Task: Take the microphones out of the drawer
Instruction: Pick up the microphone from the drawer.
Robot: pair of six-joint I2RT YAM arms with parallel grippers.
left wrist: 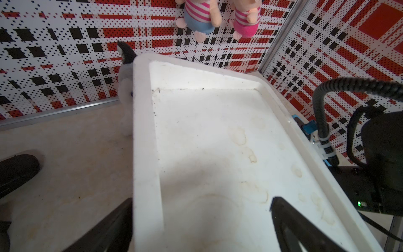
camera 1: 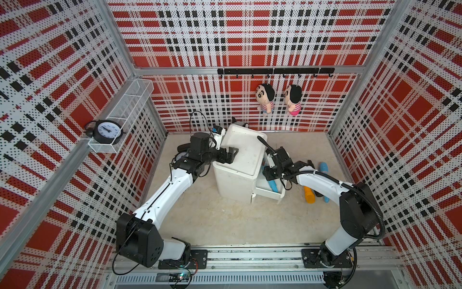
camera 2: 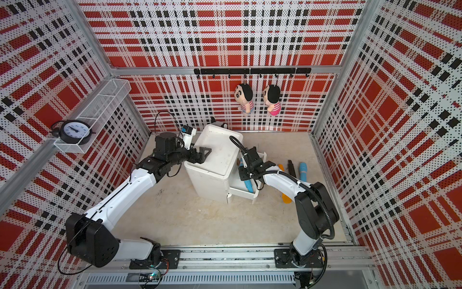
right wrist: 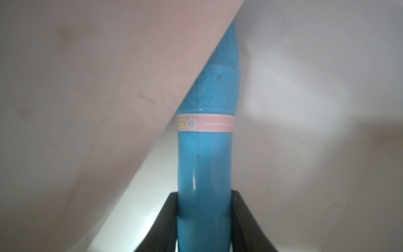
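**Right arm at the drawer, grasp stage.** The right jaws are clamped on the smooth handle of the blue plastic toy microphone (right wrist: 205, 163). It lies in the open white drawer (camera 1: 267, 192) of the white plastic cabinet (camera 1: 240, 155), close to the cabinet front. In the right wrist view a white edge partly hides its ribbed head. The left jaws stand apart, 1 finger outside the raised rim of the cabinet top and 1 above it, seemingly placed to brace the cabinet. The step is judged best done by holding the grip firm, drawing the microphone away from the cabinet front until the head clears, and then rising above the drawer wall. A hasty upward pull could snag the head and tip the cabinet. The desk (camera 1: 200, 220) is pale and mottled like stone. Beside the drawer lie 1 orange microphone (camera 1: 309, 196), 1 further blue microphone (camera 1: 324, 168) and 1 black microphone (camera 2: 290, 166). Plaid perforated panels (camera 1: 412, 125) enclose the cell. 2 plush dolls (camera 1: 265, 97) hang from a black hook rail (camera 1: 275, 71), and a black alarm clock (camera 1: 107, 130) sits in a white wire basket (camera 1: 130, 100).
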